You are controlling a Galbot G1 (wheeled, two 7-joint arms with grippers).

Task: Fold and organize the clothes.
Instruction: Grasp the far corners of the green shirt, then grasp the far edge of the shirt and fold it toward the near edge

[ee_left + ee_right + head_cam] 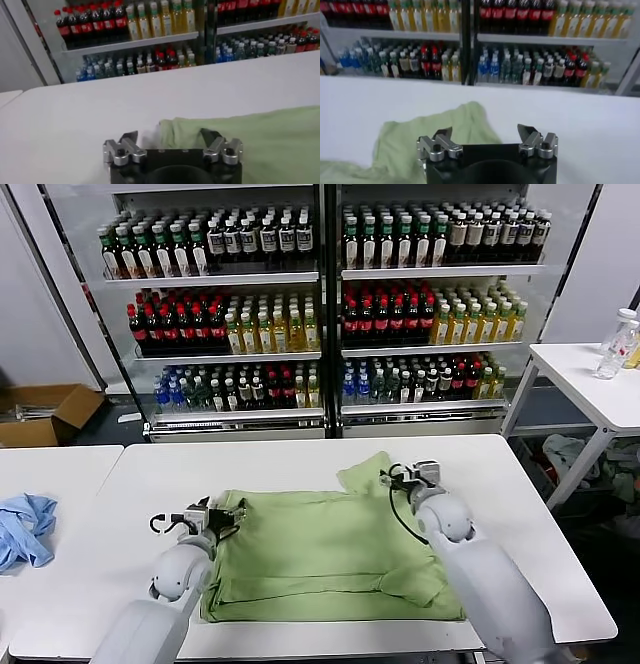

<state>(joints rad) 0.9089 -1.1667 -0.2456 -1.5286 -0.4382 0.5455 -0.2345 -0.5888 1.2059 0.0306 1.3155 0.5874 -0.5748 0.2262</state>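
On the white tabletop (300,459), the light green soft-fabric polo shirt (330,549) lies spread flat in front of the robot, its lower part doubled into a band along the near edge and one sleeve or corner (365,472) sticking out at the far side. This layout keeps the fabric within reach of both arms for the next fold.

The left gripper (222,520) sits at the shirt's far left corner. Its jaws stand apart; in the left wrist view (172,145) the cloth edge lies between and just ahead of them, but nothing is clamped.

The right gripper (408,477) sits at the far right side, beside the protruding piece. Its jaws also stand apart and empty; the right wrist view (487,140) shows the green fabric partly under one finger only.

Both grippers flank the far edge symmetrically, a placement that judges as suited to gripping two corners and drawing them toward the robot.

A crumpled light blue garment (25,529) lies on the neighbouring table, well apart.
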